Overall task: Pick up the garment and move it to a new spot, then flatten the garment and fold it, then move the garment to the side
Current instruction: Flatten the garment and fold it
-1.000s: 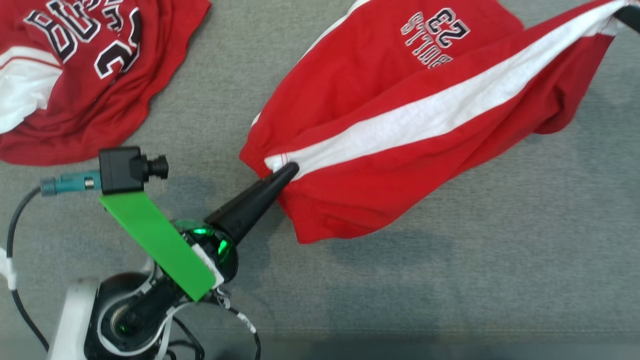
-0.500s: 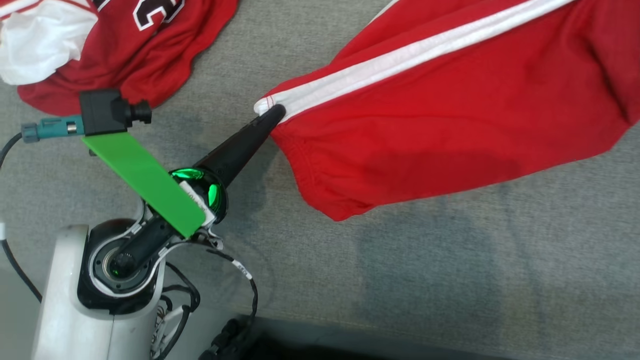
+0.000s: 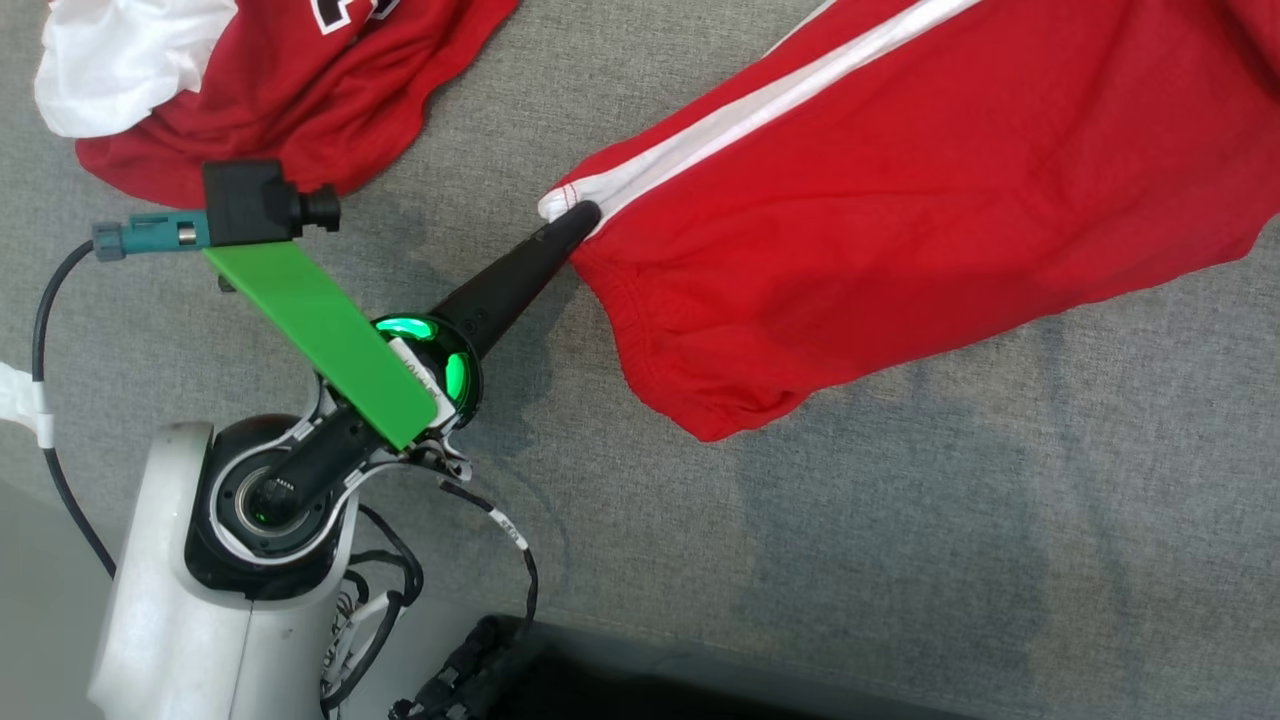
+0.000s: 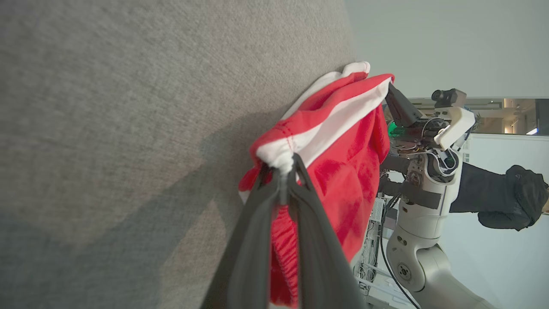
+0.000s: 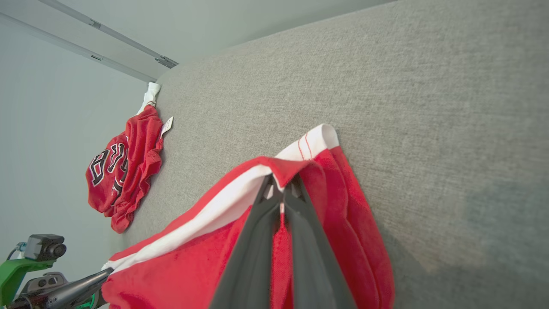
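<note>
Shorts (image 3: 900, 200) stay lifted and taut because your left gripper (image 3: 580, 215) and right gripper (image 5: 281, 189) each pinch one end of the white stripe (image 3: 760, 105)

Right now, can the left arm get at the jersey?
Probably not yet: the left gripper is shut on the shorts. The jersey lies near, with open gray surface between, so letting go should free it.

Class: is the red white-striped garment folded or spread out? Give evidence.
Spread out: the garment is stretched between the left gripper and the right gripper, each shut on one end.
</note>
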